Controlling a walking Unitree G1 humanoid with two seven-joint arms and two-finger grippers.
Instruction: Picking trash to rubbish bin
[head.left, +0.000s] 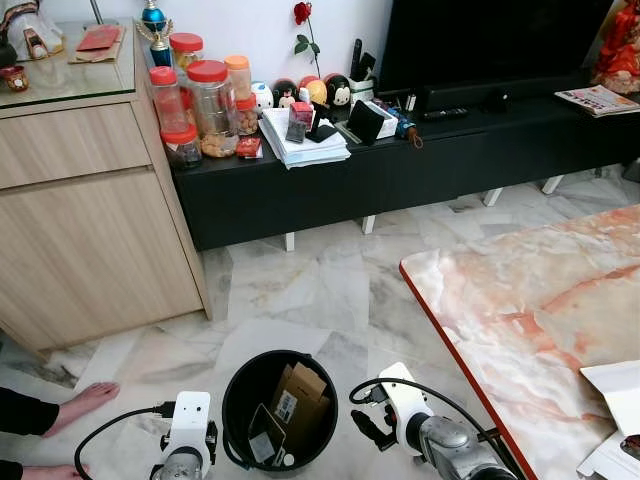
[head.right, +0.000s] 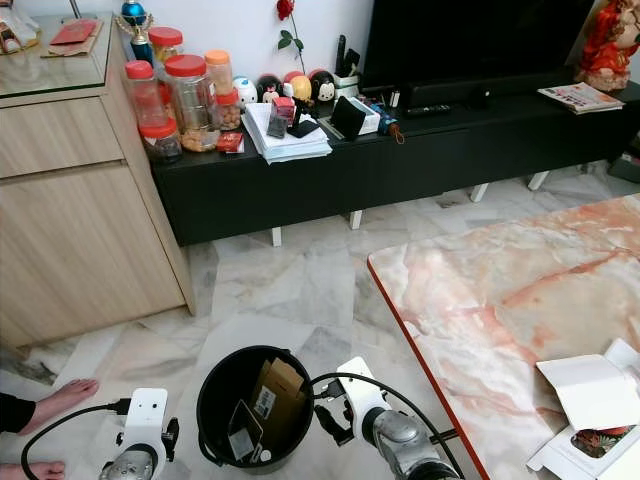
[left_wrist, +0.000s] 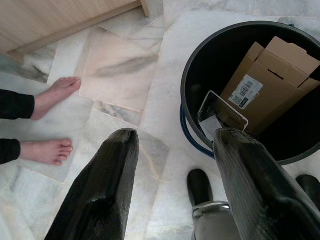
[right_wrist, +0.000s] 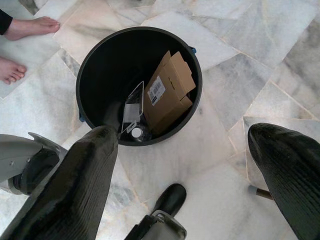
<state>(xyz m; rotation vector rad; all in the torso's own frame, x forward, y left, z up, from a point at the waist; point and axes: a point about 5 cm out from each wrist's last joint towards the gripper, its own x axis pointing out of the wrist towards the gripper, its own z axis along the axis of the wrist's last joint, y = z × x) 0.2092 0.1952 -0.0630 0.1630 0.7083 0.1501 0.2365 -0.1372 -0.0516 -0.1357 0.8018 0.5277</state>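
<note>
You have the rubbish bin (head.left: 279, 411) on the floor, a cardboard box (head.left: 300, 398) inside it. Right of the bin stands the worktop (head.left: 540, 310); behind it the low cabinet (head.left: 400, 165); left, a person's feet (head.left: 78, 405).

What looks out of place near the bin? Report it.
A person's bare feet rest on the floor close to the left tool, beside the black bin. The cardboard box leans tilted inside the bin.

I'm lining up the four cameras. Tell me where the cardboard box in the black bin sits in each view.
Left eye: cardboard box bottom centre, inside the black bin.
Right eye: bottom, left of centre.
Left wrist: upper right.
Right wrist: centre, upper half.
Shared landmark: the white barcode label on the box.
</note>
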